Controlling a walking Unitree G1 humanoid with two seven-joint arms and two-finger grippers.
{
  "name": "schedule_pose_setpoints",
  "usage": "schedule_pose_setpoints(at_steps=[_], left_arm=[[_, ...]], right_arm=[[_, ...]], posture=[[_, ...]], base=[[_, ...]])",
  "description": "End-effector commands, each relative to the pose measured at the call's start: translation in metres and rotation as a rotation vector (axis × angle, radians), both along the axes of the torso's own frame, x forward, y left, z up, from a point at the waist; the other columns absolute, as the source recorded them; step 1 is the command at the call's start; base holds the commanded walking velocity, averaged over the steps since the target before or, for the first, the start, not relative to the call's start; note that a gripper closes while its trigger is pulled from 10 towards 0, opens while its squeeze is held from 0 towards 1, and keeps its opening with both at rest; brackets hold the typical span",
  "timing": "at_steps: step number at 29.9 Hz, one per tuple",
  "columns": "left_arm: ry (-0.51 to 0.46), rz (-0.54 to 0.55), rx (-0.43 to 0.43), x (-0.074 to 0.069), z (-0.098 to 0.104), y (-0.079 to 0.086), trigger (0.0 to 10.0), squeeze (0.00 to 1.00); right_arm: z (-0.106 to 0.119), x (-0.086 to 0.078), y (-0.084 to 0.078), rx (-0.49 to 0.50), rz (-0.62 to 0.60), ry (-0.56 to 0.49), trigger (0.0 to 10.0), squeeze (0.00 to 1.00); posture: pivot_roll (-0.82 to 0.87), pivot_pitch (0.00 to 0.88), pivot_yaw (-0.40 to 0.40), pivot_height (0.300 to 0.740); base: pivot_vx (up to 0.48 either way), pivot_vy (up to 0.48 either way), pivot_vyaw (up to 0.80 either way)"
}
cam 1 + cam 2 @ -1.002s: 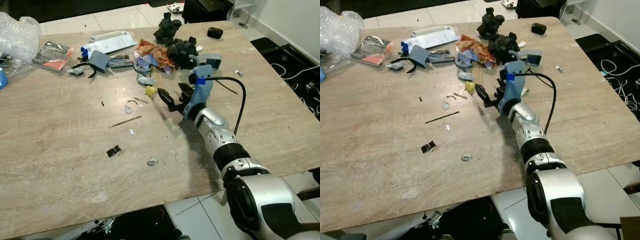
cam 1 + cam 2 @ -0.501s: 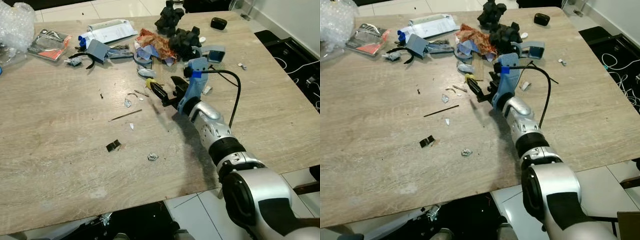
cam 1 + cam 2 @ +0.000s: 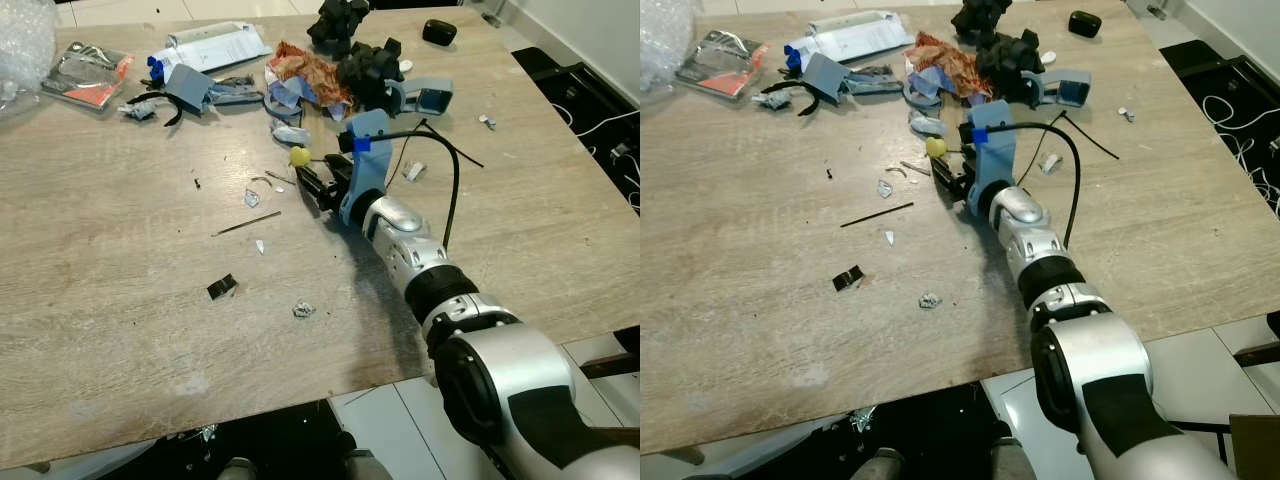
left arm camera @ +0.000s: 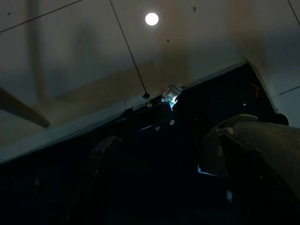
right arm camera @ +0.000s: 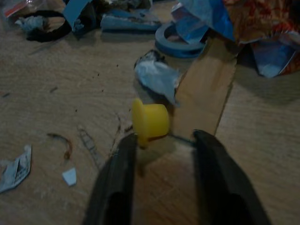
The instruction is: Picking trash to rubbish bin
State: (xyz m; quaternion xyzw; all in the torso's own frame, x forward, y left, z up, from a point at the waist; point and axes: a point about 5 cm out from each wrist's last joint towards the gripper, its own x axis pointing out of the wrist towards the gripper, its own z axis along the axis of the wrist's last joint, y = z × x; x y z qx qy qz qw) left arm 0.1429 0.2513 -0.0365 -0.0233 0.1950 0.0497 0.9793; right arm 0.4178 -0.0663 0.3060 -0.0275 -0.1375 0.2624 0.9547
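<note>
A small yellow cap [image 3: 298,156] lies on the wooden table [image 3: 120,330] at the near edge of a trash pile. My right gripper [image 3: 314,186] is open just short of the cap, low over the tabletop. In the right wrist view the yellow cap [image 5: 149,119] lies just beyond the fingertips, close to one black finger [image 5: 117,183]. A crumpled grey scrap [image 5: 157,77], a cardboard strip [image 5: 206,89] and a blue tape ring [image 5: 178,44] lie right behind it. The left wrist view is dark and looks down at the tiled floor and a black base.
The pile holds an orange wrapper [image 3: 305,72] and black foam lumps [image 3: 365,75]. Small scraps [image 3: 304,309], a black chip [image 3: 222,287] and a thin stick [image 3: 245,224] dot the near table. Bubble wrap [image 3: 20,40] and packets [image 3: 215,45] lie far left. Cables [image 3: 600,110] cover the floor at right.
The camera has shifted. My right arm has moved left and down, bringing the open gripper closer to the yellow cap.
</note>
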Motion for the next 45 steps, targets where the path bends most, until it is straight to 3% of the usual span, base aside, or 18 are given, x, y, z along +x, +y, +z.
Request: schedule_pose_setpoints(at_steps=[1,10,19,20,21,24,31,32,38,39,43,45], left_arm=[[0.074,0.022,-0.03,-0.019,-0.011,-0.005,10.0,0.0],[0.063,0.024,-0.034,-0.011,-0.01,-0.007,10.0,0.0],[0.056,0.027,-0.043,0.003,-0.009,-0.008,10.0,0.0],[0.046,0.021,-0.048,0.013,-0.008,-0.01,10.0,0.0],[0.046,0.021,-0.048,0.013,-0.008,-0.01,10.0,0.0],[0.025,0.0,-0.065,0.033,-0.005,-0.015,10.0,0.0],[0.009,-0.036,-0.094,0.055,0.0,-0.025,10.0,0.0],[0.008,-0.037,-0.1,0.063,0.001,-0.026,10.0,0.0],[-0.036,0.013,-0.141,0.085,0.013,-0.018,10.0,0.0],[-0.041,0.032,-0.142,0.093,0.018,-0.012,10.0,0.0],[-0.038,0.045,-0.137,0.098,0.021,-0.007,10.0,0.0],[-0.03,0.063,-0.135,0.102,0.024,-0.001,10.0,0.0]], right_arm=[[-0.001,0.001,0.001,0.011,0.0,0.028,0.0,0.0],[0.001,0.002,-0.005,0.043,-0.008,0.032,0.0,0.0],[0.005,0.001,-0.023,0.234,0.055,0.026,0.0,0.0],[0.009,-0.001,-0.03,0.335,0.124,0.008,0.0,0.0],[0.009,-0.001,-0.03,0.335,0.124,0.008,0.0,0.0],[0.014,-0.008,-0.042,0.477,0.294,-0.047,0.0,0.0],[0.007,-0.025,-0.058,0.611,0.502,-0.093,0.0,0.0],[0.001,-0.034,-0.061,0.648,0.569,-0.094,0.0,0.0],[-0.022,-0.059,-0.053,0.658,0.751,-0.061,0.0,0.0],[-0.033,-0.071,-0.045,0.637,0.822,-0.042,0.0,0.0],[-0.043,-0.081,-0.037,0.625,0.88,-0.022,0.0,0.0],[-0.052,-0.096,-0.027,0.631,0.957,0.014,0.0,0.0]], posture=[[0.08,0.57,-0.06,0.74],[0.08,0.544,-0.065,0.74],[0.07,0.494,-0.065,0.74],[0.06,0.452,-0.064,0.74],[0.06,0.452,-0.064,0.74],[0.04,0.399,-0.057,0.74],[0.01,0.332,-0.043,0.74],[0.0,0.299,-0.037,0.74],[-0.01,0.243,-0.023,0.74],[-0.02,0.212,-0.013,0.74],[-0.03,0.185,-0.003,0.74],[-0.04,0.166,0.01,0.74]], base=[[0.0,0.0,0.0],[0.0,0.0,0.0],[0.0,0.0,0.0],[0.0,0.0,0.0],[0.0,0.0,0.0],[0.0,0.0,0.0],[0.0,0.0,0.0],[0.0,0.0,0.0],[0.0,0.0,0.0],[0.0,0.0,0.0],[0.0,0.0,0.0],[0.0,0.0,0.0]])
